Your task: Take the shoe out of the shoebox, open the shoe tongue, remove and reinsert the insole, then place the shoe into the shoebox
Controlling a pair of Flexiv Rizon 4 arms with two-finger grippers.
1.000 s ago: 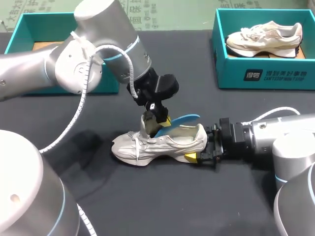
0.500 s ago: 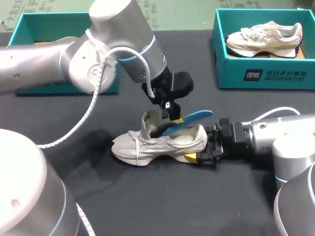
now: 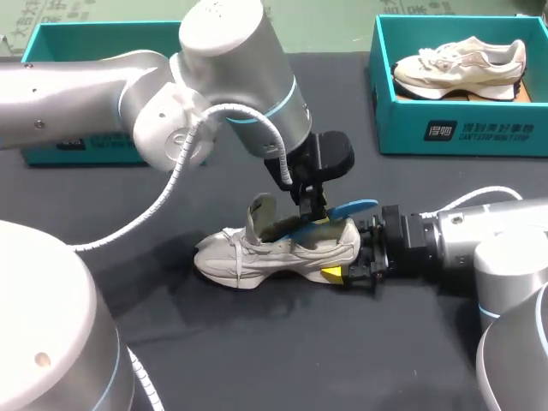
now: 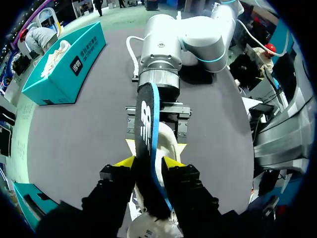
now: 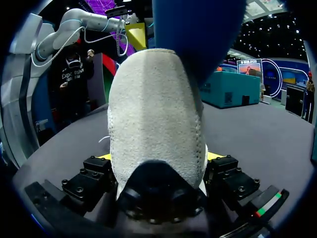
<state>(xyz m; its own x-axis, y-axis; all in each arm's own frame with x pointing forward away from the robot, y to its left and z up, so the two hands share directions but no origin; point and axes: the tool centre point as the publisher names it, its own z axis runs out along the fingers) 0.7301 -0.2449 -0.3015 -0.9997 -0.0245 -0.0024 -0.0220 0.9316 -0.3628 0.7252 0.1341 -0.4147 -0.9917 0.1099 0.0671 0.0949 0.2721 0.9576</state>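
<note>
The cream fabric sneaker (image 3: 282,248) is sitting upright on the black table (image 3: 257,342), the right claw (image 5: 157,156) clamping its heel. The left claw (image 4: 151,161) is pinching the thin blue foam insole (image 3: 347,208) just above the sneaker's collar. Light and floppy, I'd guess, so gripping mid-length suits it. Since a second ago that claw has been drifting heelwards, drawing more insole out.

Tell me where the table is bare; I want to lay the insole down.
Bare table lies on the shoe's near side and between the left shoebox and right shoebox. Crowded at the heel: the right gripper clamps the shoe there and the left gripper holds the insole.
</note>
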